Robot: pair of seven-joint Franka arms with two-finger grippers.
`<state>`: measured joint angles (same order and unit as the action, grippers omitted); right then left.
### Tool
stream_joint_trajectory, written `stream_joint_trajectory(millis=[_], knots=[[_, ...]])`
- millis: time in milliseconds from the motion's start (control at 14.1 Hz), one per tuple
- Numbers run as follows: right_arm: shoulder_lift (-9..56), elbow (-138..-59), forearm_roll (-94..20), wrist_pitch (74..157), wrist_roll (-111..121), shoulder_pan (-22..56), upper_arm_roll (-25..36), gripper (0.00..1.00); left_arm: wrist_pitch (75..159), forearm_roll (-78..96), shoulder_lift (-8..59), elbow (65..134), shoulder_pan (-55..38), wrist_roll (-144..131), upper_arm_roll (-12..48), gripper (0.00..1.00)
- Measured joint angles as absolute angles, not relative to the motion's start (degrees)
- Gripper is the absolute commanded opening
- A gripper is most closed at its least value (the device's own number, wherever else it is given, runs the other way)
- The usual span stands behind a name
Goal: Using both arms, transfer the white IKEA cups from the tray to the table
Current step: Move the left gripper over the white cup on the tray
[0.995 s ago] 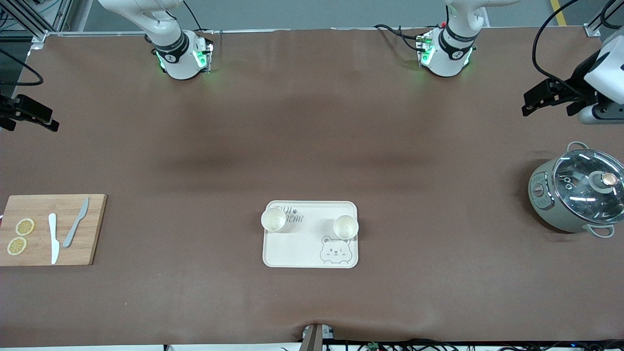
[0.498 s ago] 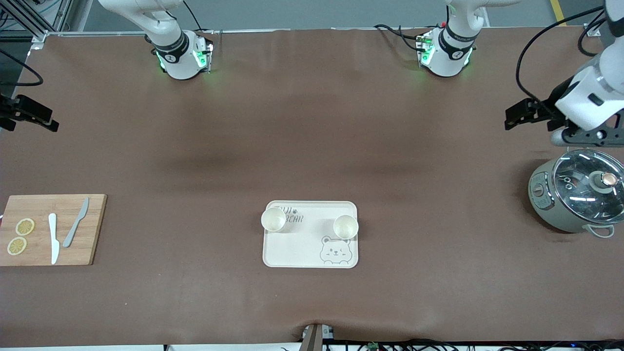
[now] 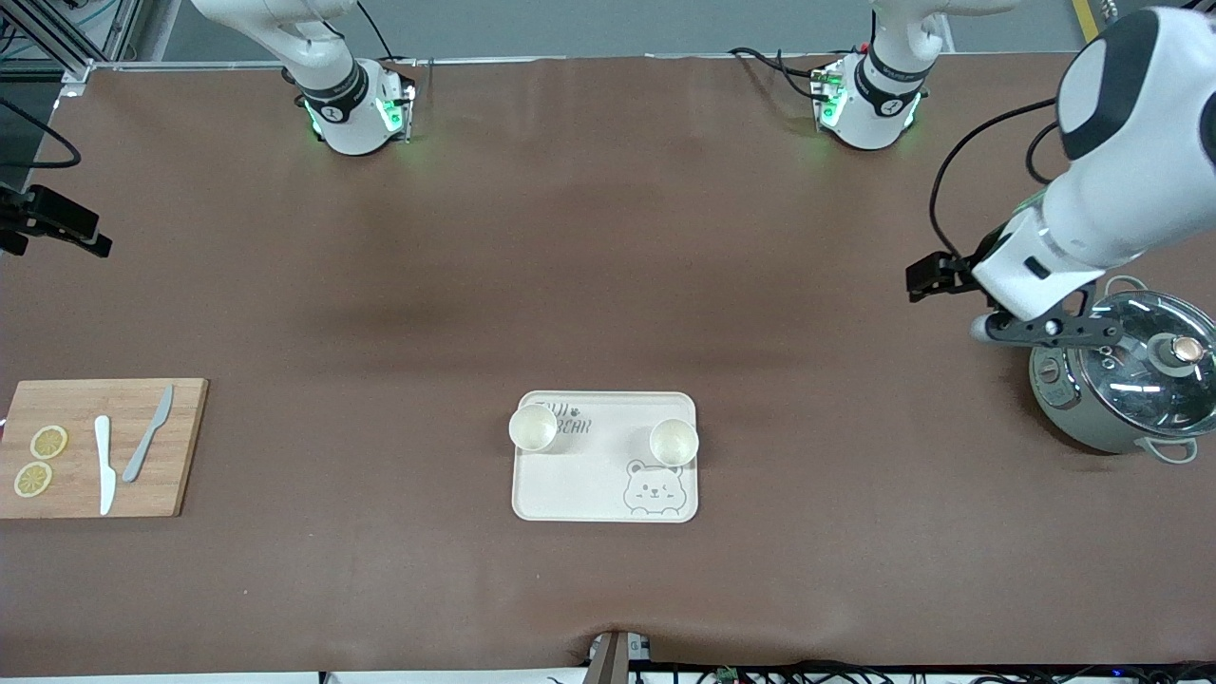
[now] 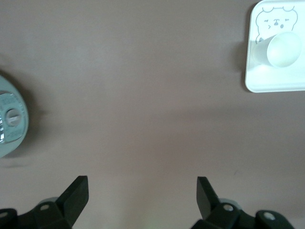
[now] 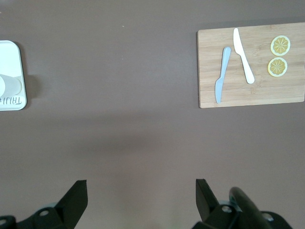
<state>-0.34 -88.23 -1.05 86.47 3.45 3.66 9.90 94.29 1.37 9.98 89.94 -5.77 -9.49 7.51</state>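
Note:
Two white IKEA cups stand upright on the cream bear-printed tray (image 3: pixel 589 484): one cup (image 3: pixel 533 427) at the corner toward the right arm's end, the other cup (image 3: pixel 674 442) at the edge toward the left arm's end. My left gripper (image 3: pixel 926 278) is open and empty, up over bare table beside the pot, well apart from the tray. Its wrist view shows its open fingers (image 4: pixel 142 191), one cup (image 4: pixel 283 50) and the tray's edge (image 4: pixel 267 83). My right gripper (image 3: pixel 57 228) waits open and empty at the right arm's end of the table (image 5: pixel 141 191).
A grey-green cooker pot with a glass lid (image 3: pixel 1130 375) stands at the left arm's end, partly under the left arm. A wooden cutting board (image 3: pixel 104 446) with two knives and lemon slices lies at the right arm's end, also in the right wrist view (image 5: pixel 250 67).
The left arm has swung from the table's end toward the middle and lower, its gripper now over the table beside the pot. The right arm and the cups have not moved.

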Motion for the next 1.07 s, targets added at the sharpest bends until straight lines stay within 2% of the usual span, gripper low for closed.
stream_joint_trajectory(millis=[640,853,1066], knots=[[-0.3,-88.2,-1.1,86.5,3.4,3.7,9.9,1.00,110.5,1.4,19.8,90.3,-13.7,-26.0,7.7,1.00],[-0.3,-88.2,-1.1,86.5,3.4,3.7,9.9,1.00,117.3,1.4,23.5,90.3,-16.3,-31.4,7.8,0.80],[-0.3,-88.2,-1.1,86.5,3.4,3.7,9.9,1.00,123.2,1.4,27.6,90.2,-18.5,-35.0,7.8,0.79]])
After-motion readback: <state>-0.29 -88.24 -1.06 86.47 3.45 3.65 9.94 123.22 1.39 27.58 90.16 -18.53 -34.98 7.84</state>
